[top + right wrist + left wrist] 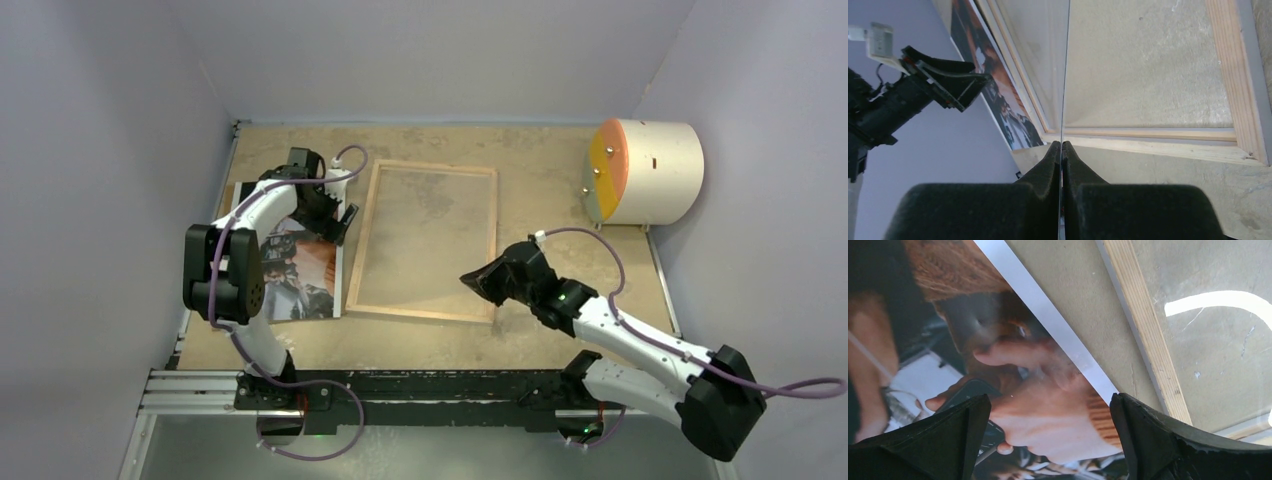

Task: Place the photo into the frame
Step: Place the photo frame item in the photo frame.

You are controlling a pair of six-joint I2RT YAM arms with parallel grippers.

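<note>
The photo (296, 272) lies picture-up on the table at the left; it fills the left of the left wrist view (948, 340). The frame (420, 312) lies wood side up in the middle, and its wood rim (1143, 325) runs beside the photo's white edge. My left gripper (336, 221) is open and empty, low over the photo's right edge (1050, 440). My right gripper (474, 280) is at the frame's near right part and is shut on the thin clear pane (1067, 75), which I see edge-on, standing up out of the frame (1228, 75).
A white cylinder with an orange and yellow face (645, 170) lies at the back right. A brown sliver (231, 196) shows under the photo's far left edge. Walls close in on the left, back and right. The left gripper (945, 82) shows in the right wrist view.
</note>
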